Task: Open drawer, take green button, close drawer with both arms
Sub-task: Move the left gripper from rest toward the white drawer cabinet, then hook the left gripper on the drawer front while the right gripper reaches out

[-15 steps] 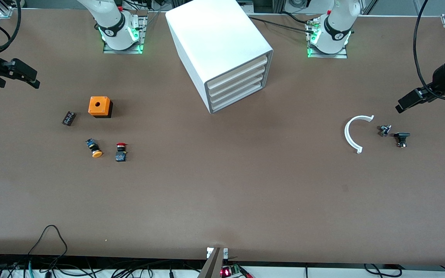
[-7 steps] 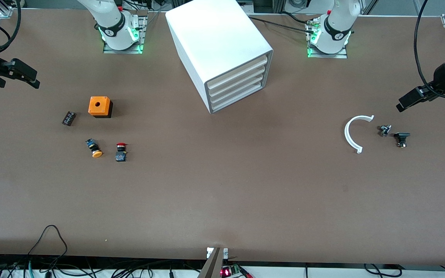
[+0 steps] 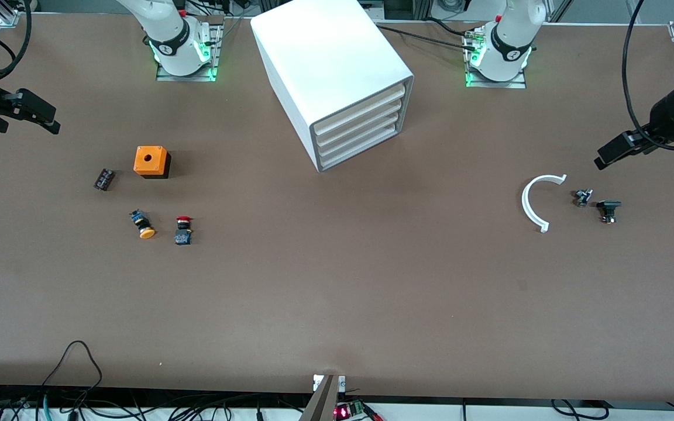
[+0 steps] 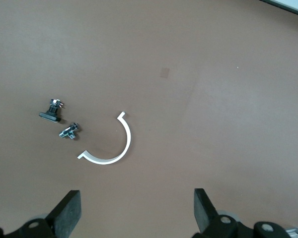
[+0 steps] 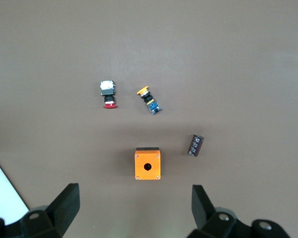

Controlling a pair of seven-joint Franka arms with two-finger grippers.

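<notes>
Nothing begun yet: I see the drawer [image 3: 363, 151] shut in its cabinet [image 3: 328, 70], no green button visible. Left gripper [image 4: 134, 210] and right gripper [image 5: 134, 208] hang spread and empty over the table's ends

Both claws [image 4: 134, 213] [image 5: 134, 210] aloft — fingers spread wide

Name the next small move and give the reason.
Probably bring the left gripper, open over that arm's end of the table, toward the drawer. All four drawers are shut, no green button shows, and the right gripper hangs open at its end.
</notes>
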